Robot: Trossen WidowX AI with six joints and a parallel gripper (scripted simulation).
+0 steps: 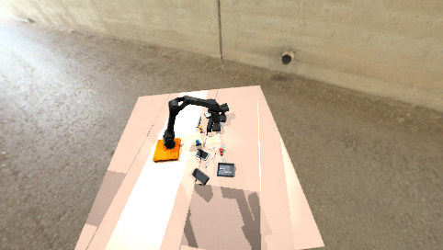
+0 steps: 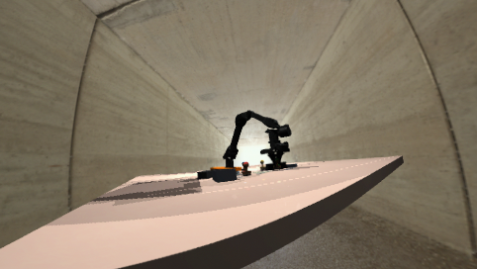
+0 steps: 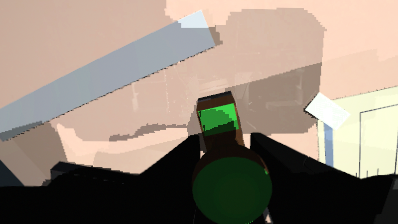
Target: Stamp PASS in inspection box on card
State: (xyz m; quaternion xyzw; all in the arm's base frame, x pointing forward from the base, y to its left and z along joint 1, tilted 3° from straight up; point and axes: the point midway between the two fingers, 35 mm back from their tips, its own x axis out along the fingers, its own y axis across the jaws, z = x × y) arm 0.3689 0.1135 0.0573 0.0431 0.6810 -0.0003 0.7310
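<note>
My gripper (image 1: 212,130) (image 2: 277,166) (image 3: 224,142) is low over the bench, shut on the stamp with a green top (image 3: 232,187). The stamp is upright between the fingers, with a green label on its brown body; whether its base touches the bench is hard to tell. The pale card (image 1: 213,139) (image 3: 342,150) lies to the right in the wrist view, clear of the stamp. Its outlined box is partly cut off, and the part that shows looks blank. The ink pad (image 1: 208,115) seems to be the small pale and dark thing beyond the gripper in the top view.
A white block (image 3: 327,111) sits at the card's corner. A long blue-grey bar (image 3: 110,75) lies left of the stamp. A red-topped stamp (image 1: 221,151) (image 2: 245,166), a blue piece (image 1: 198,142), a yellow piece (image 1: 200,129) and a dark tray (image 1: 219,170) stand nearby.
</note>
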